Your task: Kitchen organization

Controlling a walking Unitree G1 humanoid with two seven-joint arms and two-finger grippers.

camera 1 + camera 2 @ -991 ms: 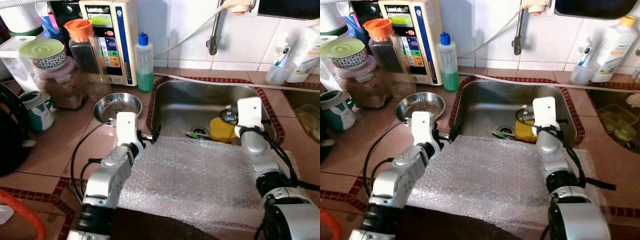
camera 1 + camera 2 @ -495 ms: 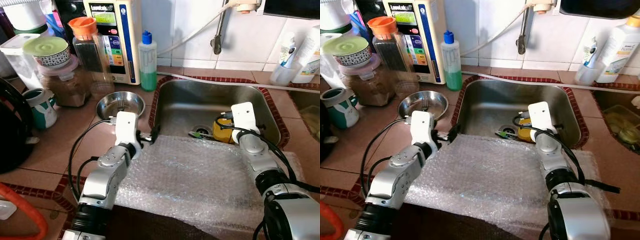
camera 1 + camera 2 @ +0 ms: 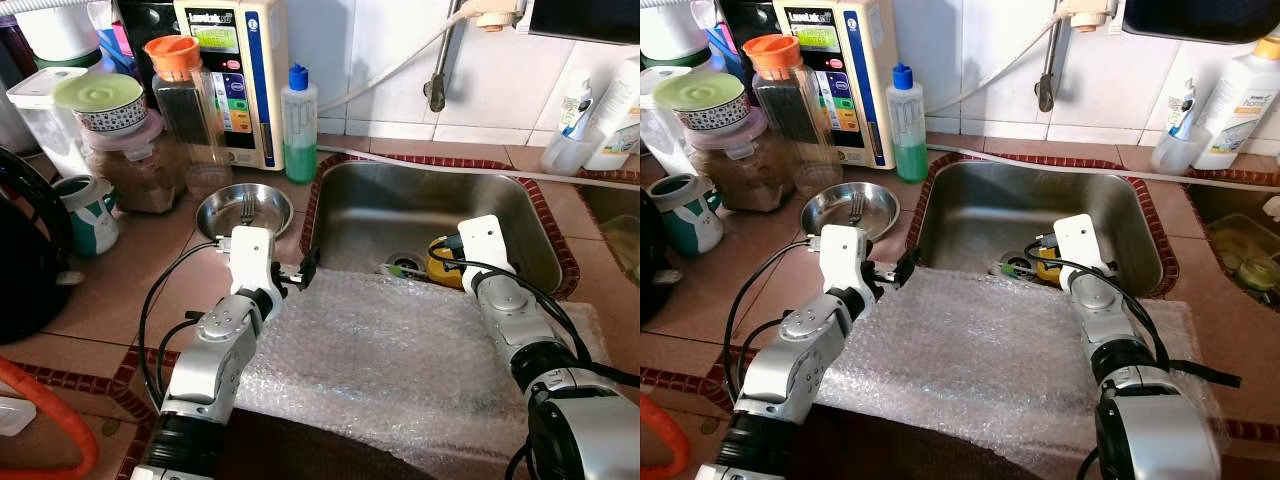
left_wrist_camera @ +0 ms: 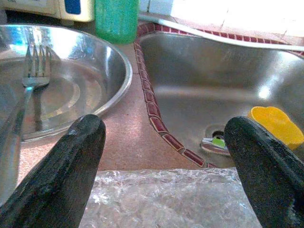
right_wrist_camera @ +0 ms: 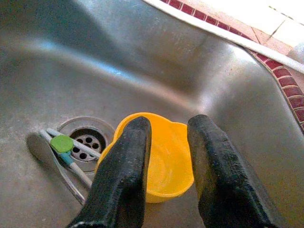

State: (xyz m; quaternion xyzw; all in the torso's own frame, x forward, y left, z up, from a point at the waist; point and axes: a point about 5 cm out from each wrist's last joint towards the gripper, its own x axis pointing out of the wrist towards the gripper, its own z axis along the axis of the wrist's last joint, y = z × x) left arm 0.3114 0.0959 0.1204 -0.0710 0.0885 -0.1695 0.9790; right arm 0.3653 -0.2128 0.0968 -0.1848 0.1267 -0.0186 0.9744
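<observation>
Step in hand: judged to be picking up the yellow cup (image 5: 164,164) from the sink (image 3: 400,205).
Method: lower squarely and close only once the rim is fully between the fingers; avoid the utensil (image 5: 66,152) at the drain.
Right gripper (image 5: 166,175): jaws part-spread, not gripping; cup lies directly between and beyond them.
Left gripper (image 4: 166,166): jaws released wide over the bubble wrap (image 3: 400,350), beside the steel bowl (image 3: 245,205).

The right arm hides most of the yellow cup (image 3: 440,262) in the head views; the fork (image 4: 21,102) handle runs off the left wrist picture's edge
</observation>
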